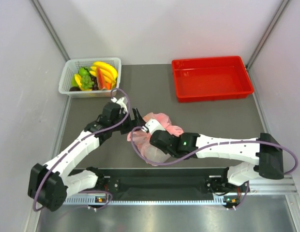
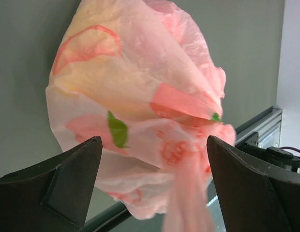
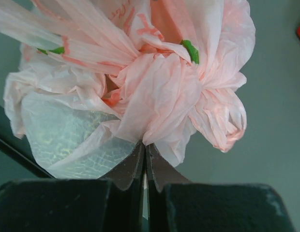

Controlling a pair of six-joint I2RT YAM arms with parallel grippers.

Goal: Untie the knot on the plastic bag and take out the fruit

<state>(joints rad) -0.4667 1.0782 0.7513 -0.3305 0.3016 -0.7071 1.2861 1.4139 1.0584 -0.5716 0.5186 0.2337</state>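
Observation:
The pink plastic bag (image 1: 163,119) lies mid-table between both arms. In the right wrist view its knot (image 3: 151,60) is a bunched twist on top, and a netted dull-green fruit (image 3: 67,140) shows through the film at the lower left. My right gripper (image 3: 145,146) is shut on a fold of the bag's film just below the knot. My left gripper (image 2: 154,145) stands open, its dark fingers (image 2: 67,186) wide apart. The bag (image 2: 140,92) fills the view ahead of them, and a blurred pink strip (image 2: 188,203) hangs between them. In the top view my left gripper (image 1: 137,119) is at the bag's left side, my right gripper (image 1: 149,126) on top of it.
A white basket (image 1: 113,61) with bananas, green grapes and red-orange slices stands at the back left. A red tray (image 1: 211,77) sits at the back right. A black rail (image 1: 164,183) runs along the near edge, and walls close in both sides.

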